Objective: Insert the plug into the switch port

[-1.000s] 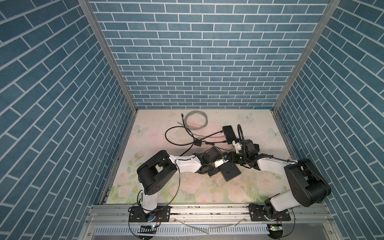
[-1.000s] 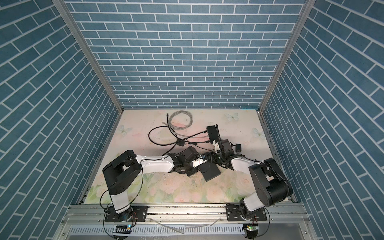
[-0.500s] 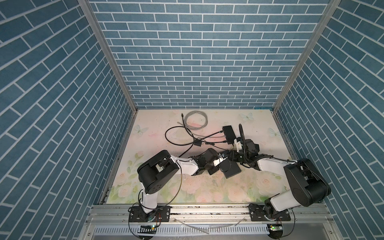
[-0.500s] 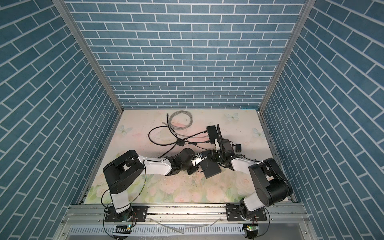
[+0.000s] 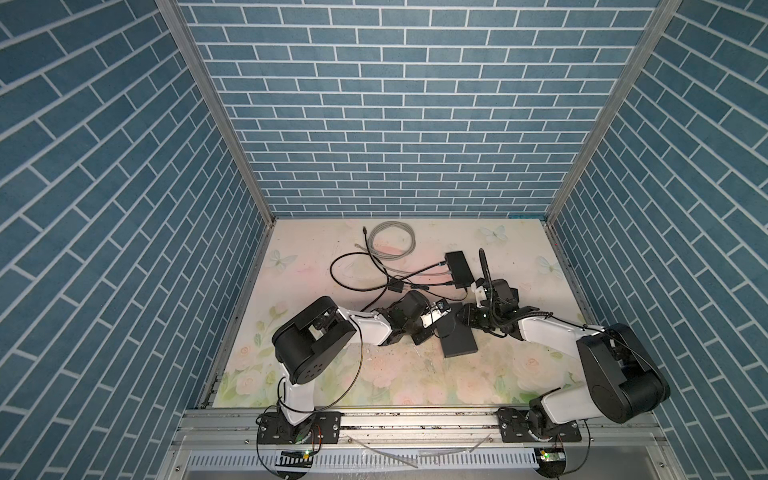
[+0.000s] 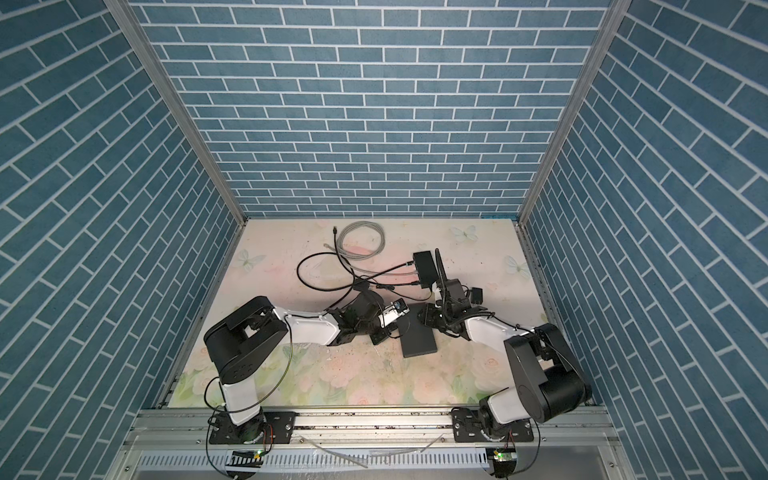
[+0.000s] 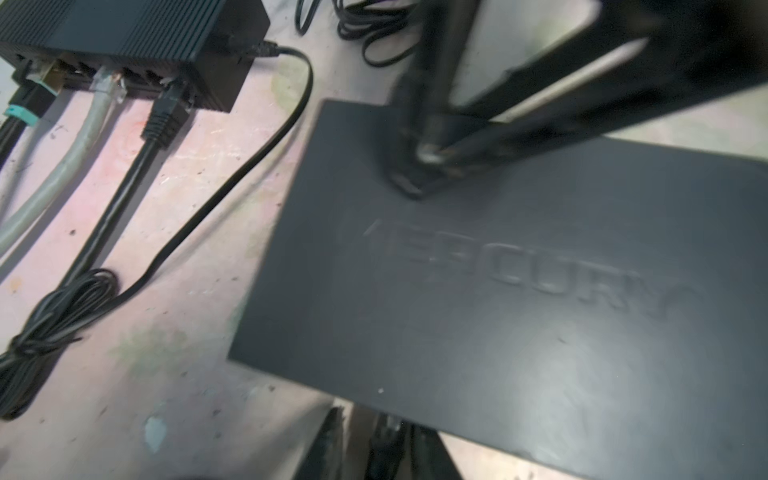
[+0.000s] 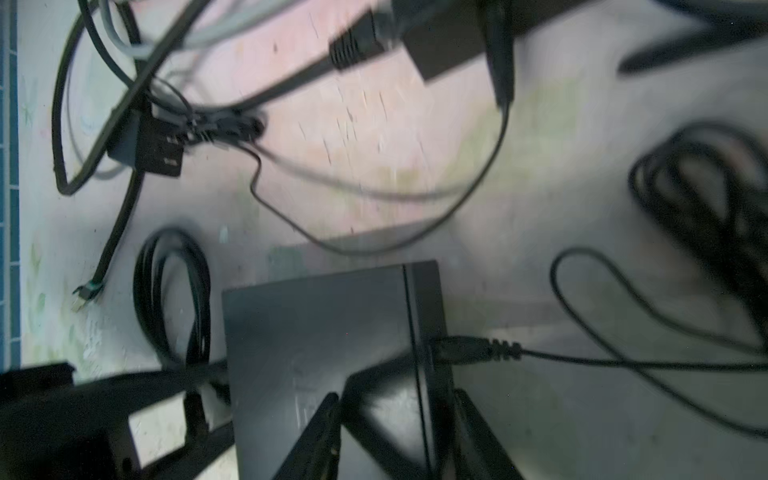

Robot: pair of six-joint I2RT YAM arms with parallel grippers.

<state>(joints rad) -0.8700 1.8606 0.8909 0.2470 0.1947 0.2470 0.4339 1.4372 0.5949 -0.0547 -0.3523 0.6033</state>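
The switch point(image 7: 498, 311) has a matt dark grey casing, smooth, with raised lettering and fine scuffs. At one o'clock from it in both top views, the smaller box point(image 5: 459, 266) is black and finely ribbed. The grey cable point(image 7: 62, 166) looks smooth-sheathed, the black cable point(image 7: 124, 187) rubbery. The table point(image 7: 187, 332) is a printed floral sheet, scratched and stained. At its six o'clock edge, the rail point(image 5: 415, 419) is bare silvery metal.

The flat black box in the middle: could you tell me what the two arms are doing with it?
The two arms are working on the switch. The right hand straddles one side edge with its fingers open, right beside the plug, which looks already pushed into that side. The left hand sits at the opposite edge; whether it holds anything is unclear.
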